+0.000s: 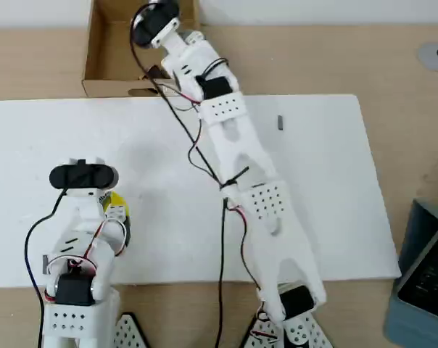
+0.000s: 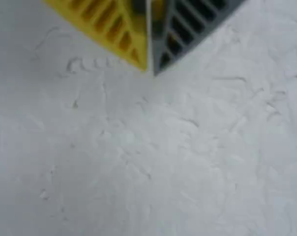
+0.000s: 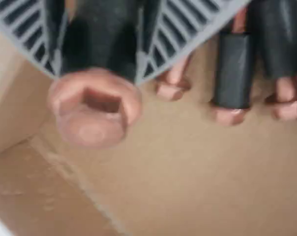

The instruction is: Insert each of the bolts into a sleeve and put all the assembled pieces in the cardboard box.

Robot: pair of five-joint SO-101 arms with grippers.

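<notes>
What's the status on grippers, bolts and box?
Right gripper shut on assembled piece, over cardboard box. Left gripper shut, empty, over white mat. Other assembled pieces already in box. One dark part on mat; nothing blocking.

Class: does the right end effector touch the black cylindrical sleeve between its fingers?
Touching. Right wrist view: right end effector clamps both sides of black cylindrical sleeve.

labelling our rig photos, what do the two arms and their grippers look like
The left arm and right arm are white plastic with dotted perforated panels, black motors and loose black and red cables. The left gripper has one yellow ribbed finger and one grey ribbed finger; the right gripper has two grey ribbed fingers. A black oval camera housing tops the left wrist.
</notes>
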